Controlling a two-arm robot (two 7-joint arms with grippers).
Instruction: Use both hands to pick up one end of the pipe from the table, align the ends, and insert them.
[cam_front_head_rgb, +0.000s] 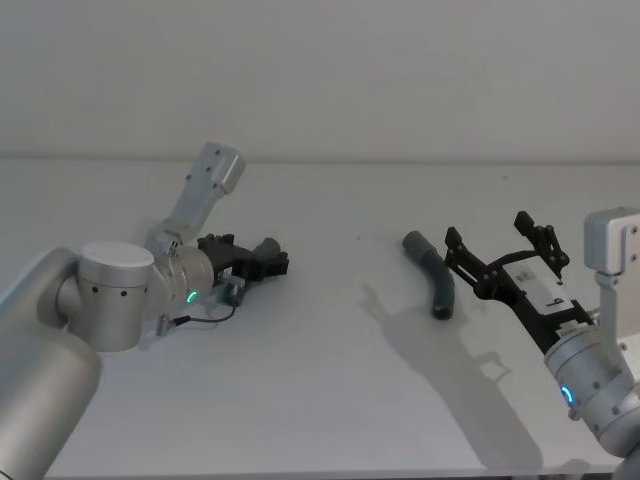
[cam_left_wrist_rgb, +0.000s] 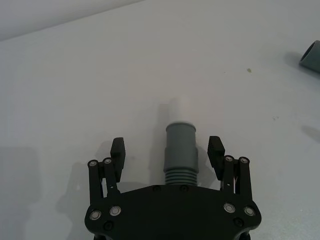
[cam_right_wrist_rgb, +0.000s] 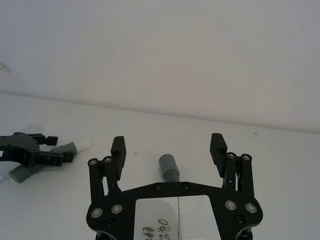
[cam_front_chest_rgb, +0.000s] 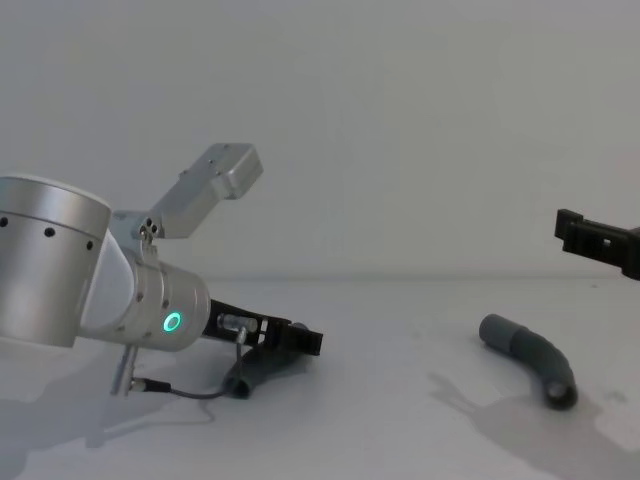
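Observation:
Two dark grey ribbed pipe pieces lie apart on the white table (cam_front_head_rgb: 330, 400). The left piece (cam_left_wrist_rgb: 181, 150) has a smooth grey cuff. My left gripper (cam_front_head_rgb: 272, 262) is low at the table and open, its fingers (cam_left_wrist_rgb: 118, 151) straddling this piece without touching it. The right piece (cam_front_head_rgb: 436, 275) is curved, with a wider grey collar (cam_right_wrist_rgb: 167, 163) at its far end. My right gripper (cam_front_head_rgb: 492, 236) hangs open above it, clear of it, as the chest view's finger (cam_front_chest_rgb: 598, 240) high over the piece (cam_front_chest_rgb: 530, 358) shows.
The table's back edge meets a plain white wall (cam_front_head_rgb: 330, 80). A thin cable (cam_front_head_rgb: 205, 316) loops on the surface beside the left wrist. Bare table lies between the two pieces and in front of them.

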